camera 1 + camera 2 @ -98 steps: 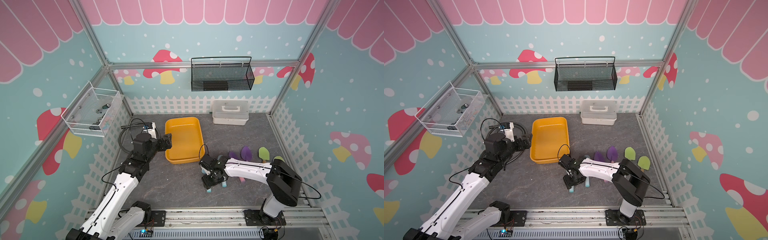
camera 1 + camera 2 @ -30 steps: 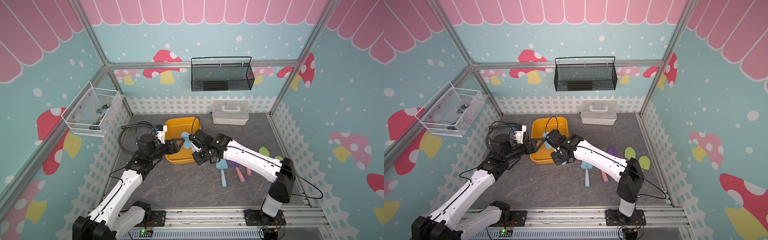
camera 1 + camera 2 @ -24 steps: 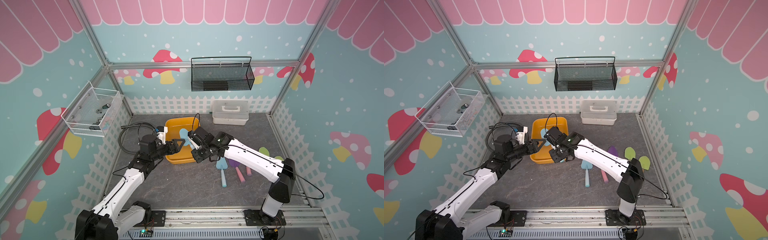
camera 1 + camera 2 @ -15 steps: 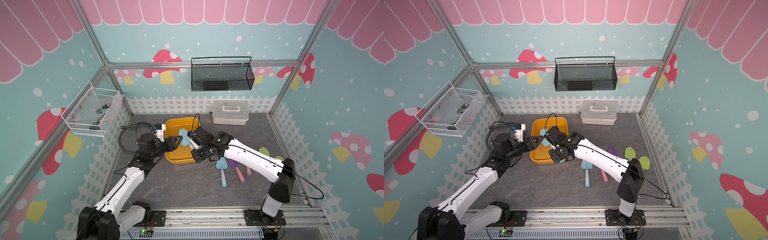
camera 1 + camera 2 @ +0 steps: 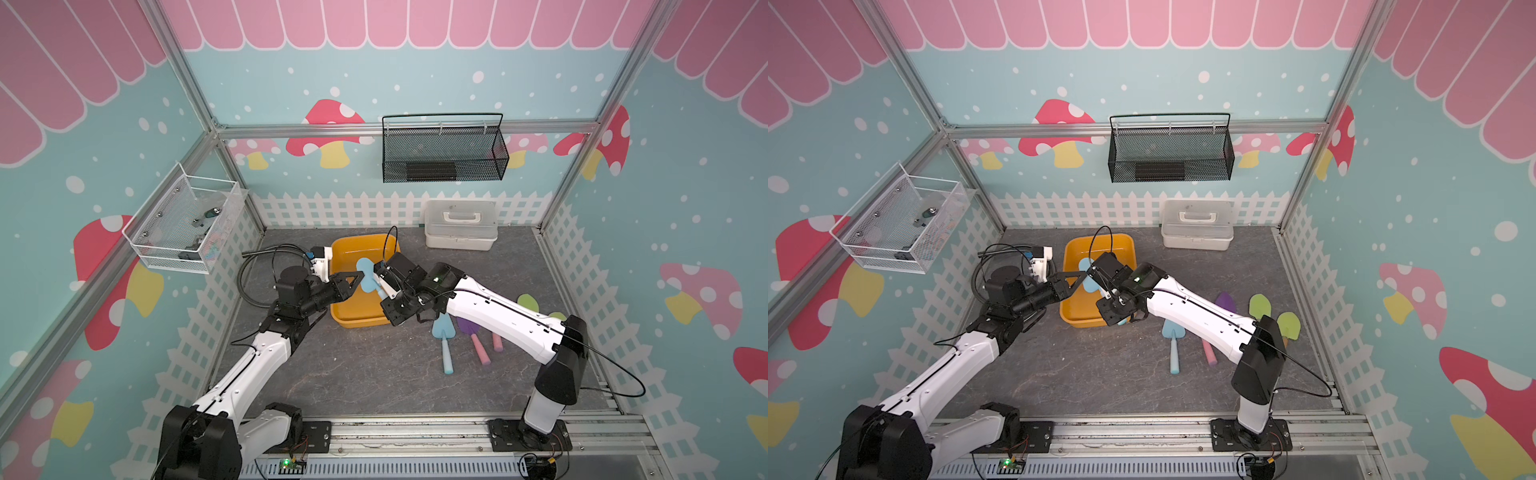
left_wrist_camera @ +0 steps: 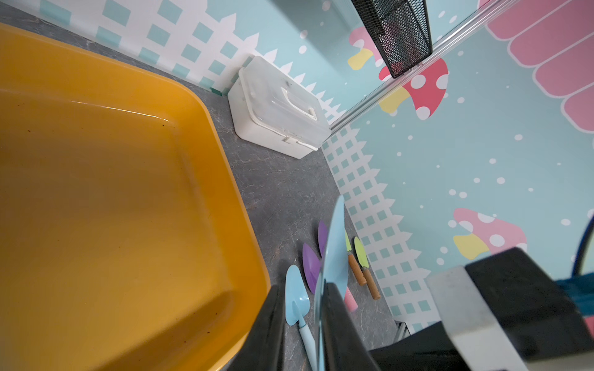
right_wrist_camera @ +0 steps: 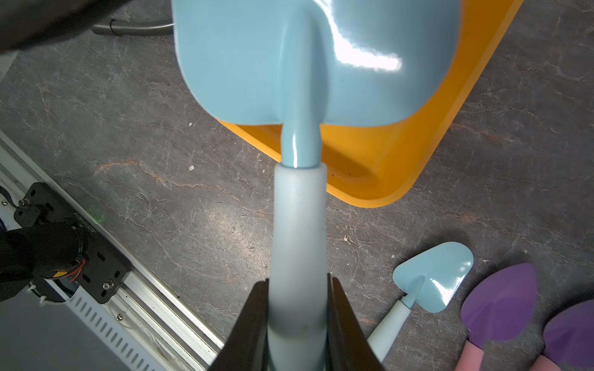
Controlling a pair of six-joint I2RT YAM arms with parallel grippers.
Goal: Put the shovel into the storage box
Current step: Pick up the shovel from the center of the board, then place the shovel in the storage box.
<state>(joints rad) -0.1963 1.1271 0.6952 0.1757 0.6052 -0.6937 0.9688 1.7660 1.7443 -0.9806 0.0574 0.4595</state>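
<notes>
**A:** What lies nearest the front?

**B:** Spare shovels [image 5: 446, 345], blue, purple and green, lie on the grey floor [image 5: 374, 374] beside the right arm. No gripper touches them.

**A:** And the shovel being moved?

**B:** A pale blue shovel [image 7: 289, 64] is in the air. The right gripper [image 7: 297, 289] is clamped on its handle, as the right wrist view shows plainly. The blade hangs over the box [image 7: 385, 167], a yellow-orange tray, above it and not in it. The box holds nothing.

**A:** What about the left gripper?

**B:** The left gripper [image 6: 302, 287] reaches in from the box's other side. Its jaws stand narrow, one on each side of the blade's edge. One finger [image 6: 334, 314] looks to be against the blade, while a sliver of floor shows past the other. I cannot tell whether it truly pinches.

**A:** Which step is this?

**B:** It looks like delivery, with the left gripper taking or steadying the blade. Next, only one gripper should keep hold. The shovel has to come down lengthwise so both blade and handle clear the low walls.

**A:** What is beyond the box?

**B:** A closed white case [image 5: 459, 226] sits by the back fence. Above it, a black mesh basket [image 5: 444, 153] hangs on the wall.
</notes>
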